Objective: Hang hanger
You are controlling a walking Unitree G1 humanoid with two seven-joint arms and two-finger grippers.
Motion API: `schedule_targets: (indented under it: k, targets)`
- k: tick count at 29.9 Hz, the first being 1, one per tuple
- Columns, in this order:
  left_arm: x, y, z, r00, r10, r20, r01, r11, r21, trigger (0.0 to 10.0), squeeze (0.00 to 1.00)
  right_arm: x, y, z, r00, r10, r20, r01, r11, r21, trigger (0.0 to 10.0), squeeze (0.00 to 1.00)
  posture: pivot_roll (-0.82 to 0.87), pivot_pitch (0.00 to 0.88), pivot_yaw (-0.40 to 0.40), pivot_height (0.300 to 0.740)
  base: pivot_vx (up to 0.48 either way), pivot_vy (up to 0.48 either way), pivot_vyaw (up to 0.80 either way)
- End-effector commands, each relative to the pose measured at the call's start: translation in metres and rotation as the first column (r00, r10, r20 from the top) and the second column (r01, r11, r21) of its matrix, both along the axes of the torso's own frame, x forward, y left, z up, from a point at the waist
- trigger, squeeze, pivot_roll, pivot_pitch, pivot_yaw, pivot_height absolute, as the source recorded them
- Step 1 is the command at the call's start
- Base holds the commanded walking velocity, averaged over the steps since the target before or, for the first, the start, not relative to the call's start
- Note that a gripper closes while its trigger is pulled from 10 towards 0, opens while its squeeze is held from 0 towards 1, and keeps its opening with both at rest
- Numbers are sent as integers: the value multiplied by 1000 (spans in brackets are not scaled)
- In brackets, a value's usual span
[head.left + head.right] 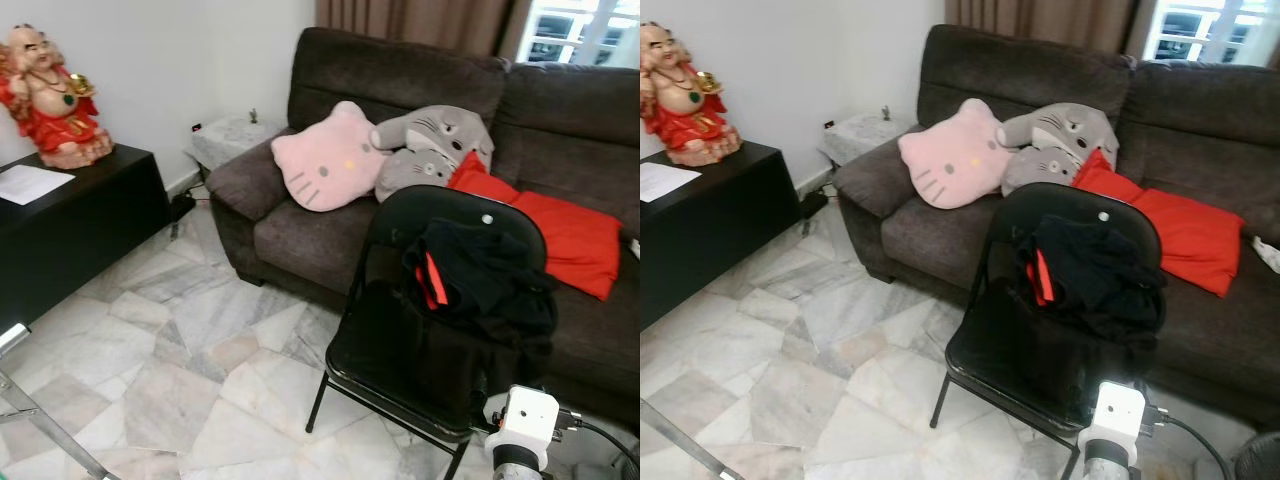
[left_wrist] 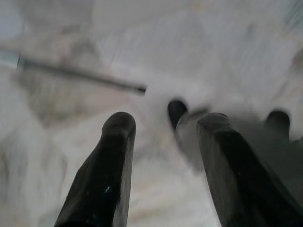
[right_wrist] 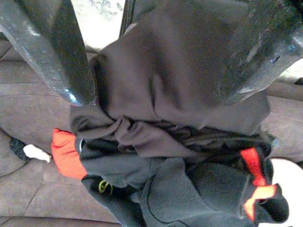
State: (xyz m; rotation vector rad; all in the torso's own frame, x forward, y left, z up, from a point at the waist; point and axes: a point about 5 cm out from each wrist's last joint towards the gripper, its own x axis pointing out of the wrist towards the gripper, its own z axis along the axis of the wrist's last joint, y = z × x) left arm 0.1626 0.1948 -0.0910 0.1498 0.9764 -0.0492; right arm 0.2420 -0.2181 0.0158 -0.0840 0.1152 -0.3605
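Right tool [image 3: 156,52], its two long black fingers spread wide and empty, hovers in front of the crumpled black-and-red fabric heap [image 1: 478,282] on the black metal folding chair [image 1: 395,375], lower right of frame. Can't spot a hanger; probably buried. Soft folds could snag or slide off. Left tool [image 2: 163,156] is also wide, over marble floor [image 1: 170,370].

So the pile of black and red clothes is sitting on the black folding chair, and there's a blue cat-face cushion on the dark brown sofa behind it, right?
Nearly. The cat-face cushion is pink, not blue, as the left eye view shows. The black and red clothes do lie on the black folding chair, with the dark brown sofa behind.
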Motion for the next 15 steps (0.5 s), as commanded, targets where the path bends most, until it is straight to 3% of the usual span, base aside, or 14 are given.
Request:
schedule_targets:
  k: [1,4,7,11,15]
  targets:
    - [-1,0,-1,1000,-9,-28,10,1000,28,10000,0,4,-3,7,1000,-7,21,7,1000,-5,10000,0,3,0,5,740,304,0,0]
    - [8,-9,1,1000,-16,-18,17,1000,22,10000,0,5,-4,8,1000,-8,24,8,1000,-6,10000,0,2,0,3,740,299,0,0]
    - [21,-29,5,1000,-29,-5,29,1000,12,10000,0,7,-4,10,1000,-7,29,7,1000,-8,10000,0,3,0,-3,740,301,0,0]
    - [52,-60,19,998,-39,41,39,999,-14,10000,0,10,-4,13,999,-4,40,5,1000,-11,10000,0,2,0,-6,740,142,0,0]
    - [53,-61,19,999,-37,37,37,999,-11,10000,0,11,-3,15,999,1,46,0,1000,-15,10000,0,2,0,-9,740,0,0,0]
